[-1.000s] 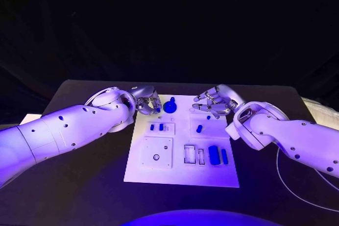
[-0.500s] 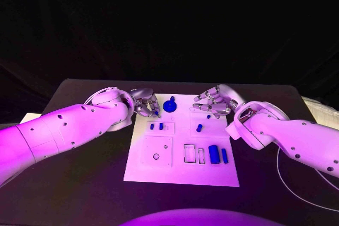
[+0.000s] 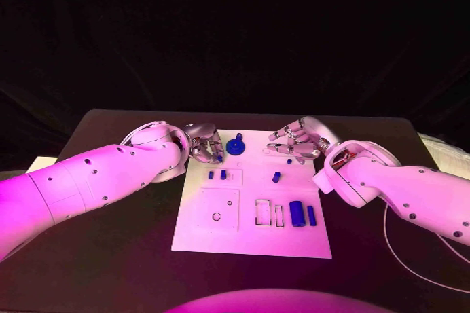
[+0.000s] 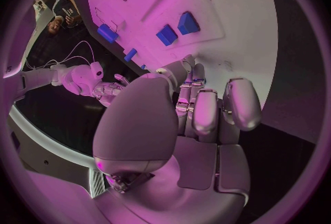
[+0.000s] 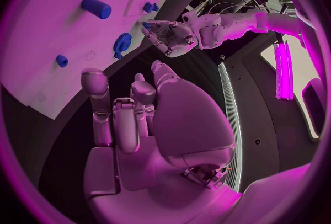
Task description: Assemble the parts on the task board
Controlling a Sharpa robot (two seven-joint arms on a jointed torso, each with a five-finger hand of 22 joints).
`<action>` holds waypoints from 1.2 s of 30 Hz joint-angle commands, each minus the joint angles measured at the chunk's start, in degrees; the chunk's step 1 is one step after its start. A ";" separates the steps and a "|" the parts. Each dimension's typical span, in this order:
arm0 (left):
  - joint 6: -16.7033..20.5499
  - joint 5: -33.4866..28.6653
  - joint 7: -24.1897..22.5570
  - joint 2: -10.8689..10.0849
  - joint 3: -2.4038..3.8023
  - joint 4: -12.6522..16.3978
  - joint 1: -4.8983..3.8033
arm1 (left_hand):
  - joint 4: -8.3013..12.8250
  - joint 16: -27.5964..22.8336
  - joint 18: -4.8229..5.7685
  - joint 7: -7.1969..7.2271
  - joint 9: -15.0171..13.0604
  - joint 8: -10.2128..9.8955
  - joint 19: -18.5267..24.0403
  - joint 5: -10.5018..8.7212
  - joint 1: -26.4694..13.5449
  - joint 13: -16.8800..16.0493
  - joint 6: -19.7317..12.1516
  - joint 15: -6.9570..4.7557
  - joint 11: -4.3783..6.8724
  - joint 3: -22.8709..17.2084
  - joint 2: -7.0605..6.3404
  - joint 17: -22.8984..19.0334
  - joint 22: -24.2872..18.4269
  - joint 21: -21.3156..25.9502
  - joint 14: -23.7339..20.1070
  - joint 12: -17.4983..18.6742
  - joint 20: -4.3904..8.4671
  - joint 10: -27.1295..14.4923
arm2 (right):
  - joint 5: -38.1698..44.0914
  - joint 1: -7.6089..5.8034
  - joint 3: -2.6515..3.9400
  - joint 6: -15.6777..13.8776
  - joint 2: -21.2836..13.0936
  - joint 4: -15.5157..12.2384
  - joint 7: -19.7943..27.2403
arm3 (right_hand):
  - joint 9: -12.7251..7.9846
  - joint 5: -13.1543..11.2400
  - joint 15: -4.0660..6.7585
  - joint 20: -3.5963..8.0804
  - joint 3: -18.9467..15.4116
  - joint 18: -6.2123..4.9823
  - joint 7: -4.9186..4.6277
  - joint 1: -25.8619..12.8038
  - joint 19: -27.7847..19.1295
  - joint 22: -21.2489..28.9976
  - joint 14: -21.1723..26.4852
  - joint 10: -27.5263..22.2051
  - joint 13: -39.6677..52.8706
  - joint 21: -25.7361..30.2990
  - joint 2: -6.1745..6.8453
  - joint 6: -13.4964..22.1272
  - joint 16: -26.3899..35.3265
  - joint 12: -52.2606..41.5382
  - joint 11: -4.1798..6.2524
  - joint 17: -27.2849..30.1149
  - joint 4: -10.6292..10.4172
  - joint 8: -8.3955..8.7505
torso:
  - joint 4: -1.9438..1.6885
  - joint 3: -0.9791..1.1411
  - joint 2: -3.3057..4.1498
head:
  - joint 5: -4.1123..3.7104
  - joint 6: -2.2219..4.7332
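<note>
The white task board [image 3: 252,228] lies mid-table. A blue gear-shaped part [image 3: 236,147] stands at its far edge between my hands. My left hand [image 3: 204,144] hovers at the board's far left corner with fingers nearly closed on a small blue peg; the right wrist view shows the left hand [image 5: 169,36] beside the gear [image 5: 123,42]. My right hand [image 3: 299,140] hangs over the far right corner, spread and holding nothing. Two small blue blocks [image 3: 217,175] sit left of centre and appear beyond my left hand's fingers [image 4: 207,108] as blocks [image 4: 176,28]. A blue peg [image 3: 276,177] lies mid-board.
A thick blue cylinder [image 3: 296,214] and a thin blue bar [image 3: 312,215] lie near the board's right edge, beside two outlined slots [image 3: 263,213]. A square plate with a round hole [image 3: 217,216] sits on the near left. Black table [image 3: 108,259] surrounds the board.
</note>
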State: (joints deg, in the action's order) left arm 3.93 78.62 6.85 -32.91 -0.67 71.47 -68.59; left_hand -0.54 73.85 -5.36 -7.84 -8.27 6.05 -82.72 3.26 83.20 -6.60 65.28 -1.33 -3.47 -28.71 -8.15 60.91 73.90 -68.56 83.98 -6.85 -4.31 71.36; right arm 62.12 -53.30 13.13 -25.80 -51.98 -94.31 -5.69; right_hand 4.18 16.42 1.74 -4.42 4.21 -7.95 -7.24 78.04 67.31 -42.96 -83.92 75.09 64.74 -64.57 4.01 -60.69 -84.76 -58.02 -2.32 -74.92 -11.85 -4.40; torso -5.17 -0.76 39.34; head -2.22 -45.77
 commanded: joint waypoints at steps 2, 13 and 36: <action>-0.13 1.51 0.03 0.37 0.04 -0.02 0.01 | -0.05 0.16 0.52 0.00 -0.09 -0.20 -0.07 -0.03 -0.40 0.02 0.37 0.14 -0.14 -0.36 0.02 -0.05 0.02 -0.15 1.19 0.24 -0.27 0.22 | 0.12 0.06 0.00 0.72 0.07 -0.04 0.48 | -0.05 0.35 -0.01 -0.06 0.02 -0.62 -0.07 0.08 -0.30 0.05 -4.13 -0.54 -0.05 0.37 -0.42 -0.13 0.33 0.11 -0.02 -6.54 -0.31 0.03 | -0.03 0.00 0.01 | 0.00 -0.09; -1.58 2.52 1.07 0.81 0.02 -0.38 0.09 | 0.03 0.13 0.52 0.02 -0.06 -0.23 -0.06 -0.03 -0.38 0.01 0.39 0.14 -0.12 -0.45 0.02 -0.13 0.03 -0.14 1.17 0.28 -0.27 0.25 | 0.12 0.06 0.00 0.75 0.11 0.00 0.51 | -0.05 0.35 -0.01 -0.06 0.02 -0.62 -0.07 0.08 -0.30 0.05 -4.13 -0.54 -0.05 0.37 -0.42 -0.13 0.33 0.11 -0.02 -6.54 -0.31 0.03 | -0.01 0.00 0.00 | -0.08 -0.32; -2.09 3.08 1.97 1.05 0.01 -0.57 0.10 | 0.09 0.09 0.50 0.04 -0.05 -0.24 -0.03 -0.04 -0.42 -0.01 0.44 0.13 -0.11 -0.52 0.01 -0.25 0.00 -0.09 1.15 0.31 -0.28 0.29 | 0.11 0.21 0.00 0.78 0.32 0.17 0.58 | -0.05 0.38 -0.01 -0.06 0.02 -0.62 -0.07 0.08 -0.29 0.05 -4.13 -0.54 -0.05 0.38 -0.41 -0.13 0.33 0.11 -0.02 -6.55 -0.33 0.03 | -0.01 0.02 0.01 | 0.03 -0.59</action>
State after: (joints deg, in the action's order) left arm 2.80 81.18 8.57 -31.99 -0.64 70.95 -68.54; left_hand -0.38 73.85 -5.36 -7.82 -8.29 5.91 -82.71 3.26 83.21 -6.59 65.27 -1.33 -3.47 -28.87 -8.16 60.71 73.88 -68.56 83.98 -6.85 -4.31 71.35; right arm 62.03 -53.17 13.14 -25.70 -51.74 -94.13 -5.66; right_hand 4.18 16.46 1.74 -4.43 4.20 -7.95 -7.24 78.04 67.31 -42.97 -83.92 75.09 64.75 -64.54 4.01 -60.69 -84.76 -58.02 -2.32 -74.93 -11.85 -4.40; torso -5.18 -0.76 39.34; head -2.19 -46.31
